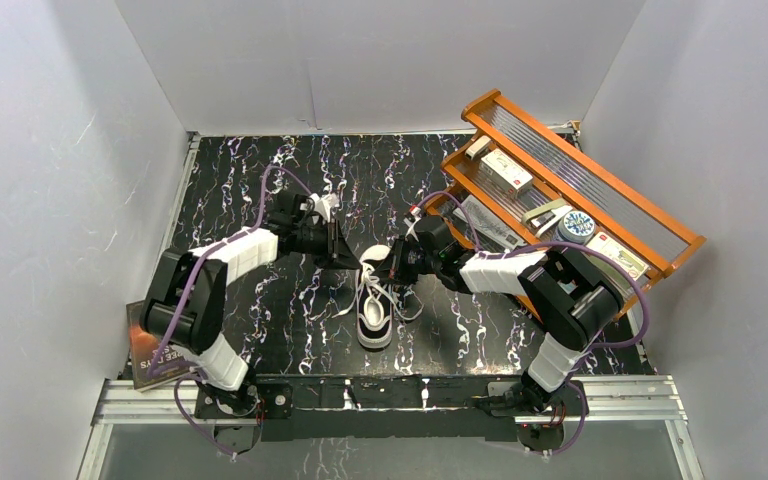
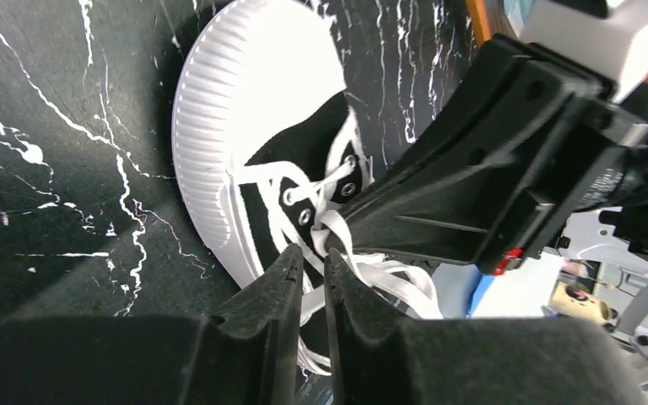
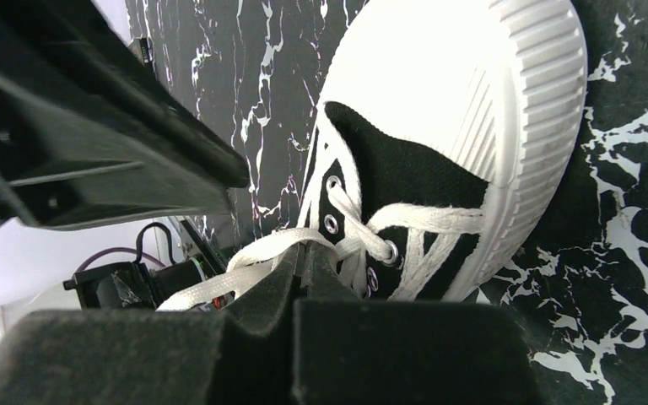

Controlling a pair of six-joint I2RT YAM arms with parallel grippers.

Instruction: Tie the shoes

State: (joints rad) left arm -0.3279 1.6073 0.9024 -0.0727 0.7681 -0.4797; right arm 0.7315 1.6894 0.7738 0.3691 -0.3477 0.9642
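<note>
**Top external: small black canvas sneaker [image 1: 375, 312], white rubber sole, mid black marbled worktop [image 1: 290, 325]**

Right tool [image 3: 304, 253] is clamped on one long white lace [image 3: 219, 283]. Left tool [image 2: 312, 266] has its jaws a thin slit apart at the laces, can't tell if they're pinching one.

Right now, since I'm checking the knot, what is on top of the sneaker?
White laces cross the sneaker; the right hand pinches one strand there, and the left hand sits beside it. Both hands cover any knot, and whether the left grips lace.
</note>
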